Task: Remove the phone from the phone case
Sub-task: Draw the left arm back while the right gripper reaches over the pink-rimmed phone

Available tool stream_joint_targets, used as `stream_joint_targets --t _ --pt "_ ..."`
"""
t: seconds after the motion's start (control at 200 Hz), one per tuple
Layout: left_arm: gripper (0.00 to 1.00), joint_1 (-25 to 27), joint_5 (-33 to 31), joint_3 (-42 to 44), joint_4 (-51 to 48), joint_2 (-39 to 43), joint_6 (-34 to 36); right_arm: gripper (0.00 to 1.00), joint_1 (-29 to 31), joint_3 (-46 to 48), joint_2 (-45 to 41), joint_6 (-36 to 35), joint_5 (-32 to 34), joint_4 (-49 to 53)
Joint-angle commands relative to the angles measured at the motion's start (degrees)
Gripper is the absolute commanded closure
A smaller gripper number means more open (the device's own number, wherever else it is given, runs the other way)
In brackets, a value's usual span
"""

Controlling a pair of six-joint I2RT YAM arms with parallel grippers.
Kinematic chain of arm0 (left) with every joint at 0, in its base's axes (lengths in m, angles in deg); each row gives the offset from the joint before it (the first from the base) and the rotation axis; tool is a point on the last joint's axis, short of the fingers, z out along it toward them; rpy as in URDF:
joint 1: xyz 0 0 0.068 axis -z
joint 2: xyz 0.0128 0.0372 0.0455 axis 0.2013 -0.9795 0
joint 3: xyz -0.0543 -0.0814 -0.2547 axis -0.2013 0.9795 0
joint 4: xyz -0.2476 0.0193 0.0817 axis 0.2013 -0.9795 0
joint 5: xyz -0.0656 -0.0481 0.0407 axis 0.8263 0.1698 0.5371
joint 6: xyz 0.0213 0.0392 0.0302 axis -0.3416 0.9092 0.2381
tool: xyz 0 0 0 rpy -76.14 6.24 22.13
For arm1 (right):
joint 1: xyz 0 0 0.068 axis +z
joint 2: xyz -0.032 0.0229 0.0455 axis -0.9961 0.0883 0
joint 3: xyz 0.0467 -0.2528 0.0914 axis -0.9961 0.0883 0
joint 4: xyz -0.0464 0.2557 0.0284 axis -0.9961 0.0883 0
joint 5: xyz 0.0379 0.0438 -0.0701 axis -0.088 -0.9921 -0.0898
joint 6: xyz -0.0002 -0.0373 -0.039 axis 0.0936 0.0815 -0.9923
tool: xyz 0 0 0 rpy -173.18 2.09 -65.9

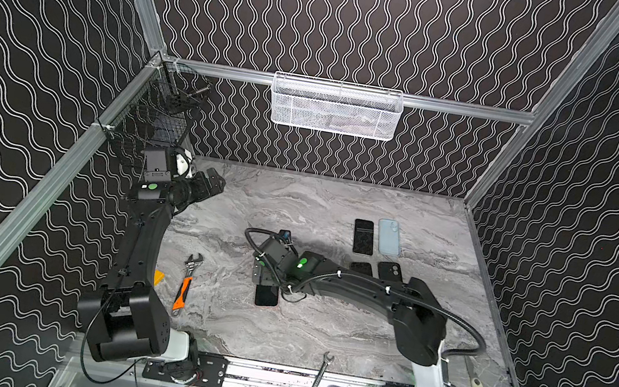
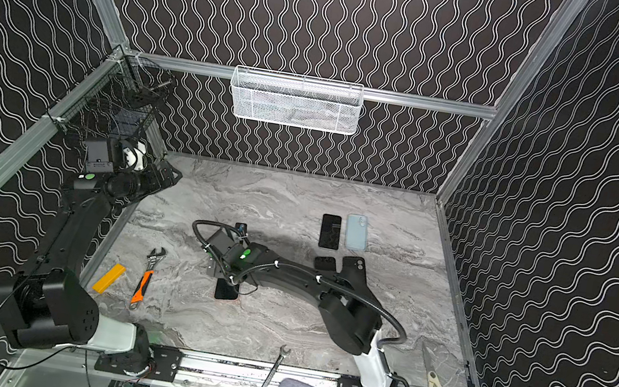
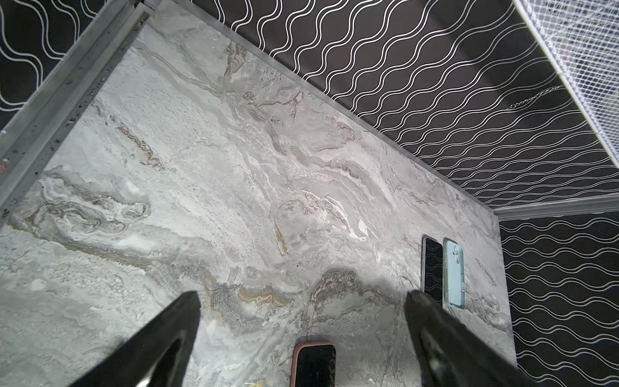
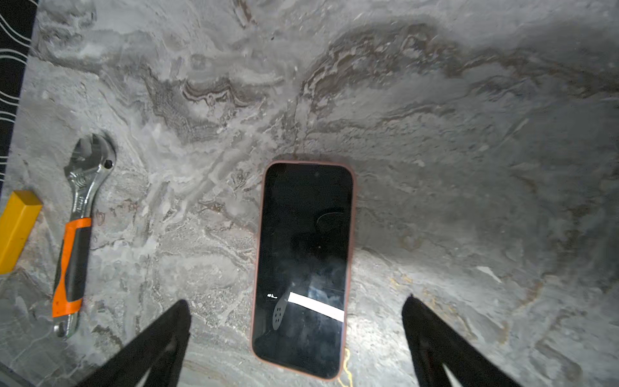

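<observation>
Possibly heading for a slip: reaching for a phone (image 1: 266, 296) lying flat, screen up, on the bench (image 1: 319, 331) at lower centre of a top view, sitting snug in its pink phone case (image 4: 308, 163), and so risking shoving or scraping it along instead of prying it free. Hovering just above with the right pincer (image 4: 296, 301) spread fully, straddling the phone's end, gripping and touching nothing. Idling toward the left of the frame with the left pincer (image 3: 303, 294) equally wide, empty.

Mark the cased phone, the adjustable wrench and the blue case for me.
Cased phone (image 4: 303, 268): right wrist view, middle of the screen.
Wrench (image 4: 72, 264): right wrist view, on the handle.
Blue case (image 1: 389, 237): in a top view, its middle.
</observation>
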Motion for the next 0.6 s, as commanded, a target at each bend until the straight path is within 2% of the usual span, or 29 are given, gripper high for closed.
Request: stream_joint_targets --t 0.0,0.18,0.591 --pt "0.01 -0.89 -1.32 0.27 1.53 -0.25 -1.53 0.00 0.69 -4.06 3.29 0.91 1.87 6.40" --pt "0.01 -1.68 -0.58 0.43 1.63 -0.03 -1.65 0.00 0.93 -8.13 7.77 0.64 -0.06 9.13" --pt "0.01 -1.87 -0.57 0.88 1.76 0.48 -1.68 0.00 1.13 -7.84 9.99 -0.58 -1.94 9.30"
